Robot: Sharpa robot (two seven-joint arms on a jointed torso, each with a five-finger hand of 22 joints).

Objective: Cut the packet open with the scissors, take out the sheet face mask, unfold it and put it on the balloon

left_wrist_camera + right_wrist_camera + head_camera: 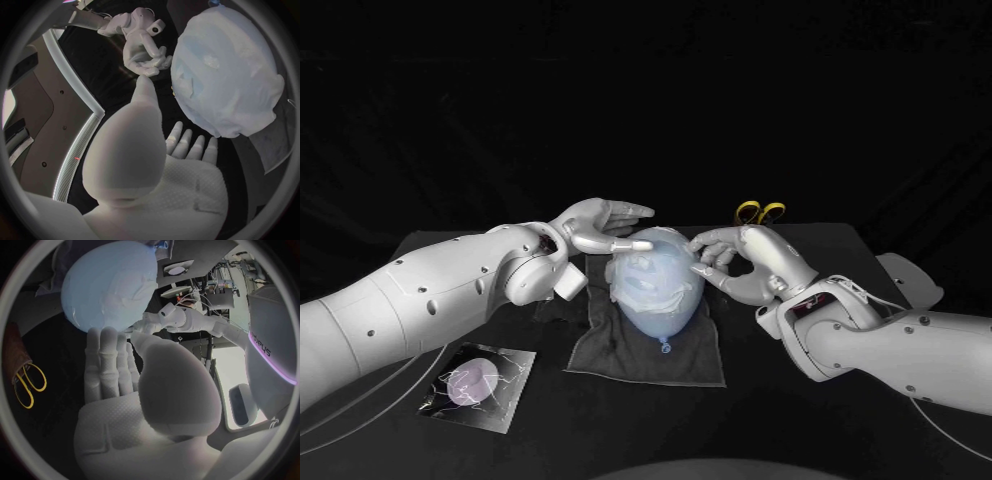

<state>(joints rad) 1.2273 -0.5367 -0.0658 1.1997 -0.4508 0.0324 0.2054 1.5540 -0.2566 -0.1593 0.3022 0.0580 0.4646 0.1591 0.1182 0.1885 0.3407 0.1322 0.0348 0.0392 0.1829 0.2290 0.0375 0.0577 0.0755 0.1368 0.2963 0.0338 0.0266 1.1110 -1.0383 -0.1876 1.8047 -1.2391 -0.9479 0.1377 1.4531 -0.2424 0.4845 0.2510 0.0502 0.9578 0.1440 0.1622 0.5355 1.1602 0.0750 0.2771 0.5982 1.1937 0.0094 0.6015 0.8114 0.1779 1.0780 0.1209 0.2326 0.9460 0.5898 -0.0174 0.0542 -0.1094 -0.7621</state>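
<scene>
The pale blue balloon (653,285) lies on a dark cloth (646,355) at the table's middle, knot toward me. The white sheet mask (651,272) is draped over it, wrinkled. My left hand (603,228) sits at the balloon's far left end, fingers straight, the thumb at the top. From the other side my right hand (733,258) rests its fingertips on the balloon. The left wrist view shows the masked balloon (225,75) beyond my left hand's (162,165) straight fingers, with the right hand (140,42) farther off. My right hand (125,390) reaches the balloon (109,282) with curled fingers.
The yellow-handled scissors (760,211) lie at the far side of the table behind my right hand, also seen as scissors (28,385) in the right wrist view. The cut packet (476,385) lies near the front left corner. The table goes on well below the cloth.
</scene>
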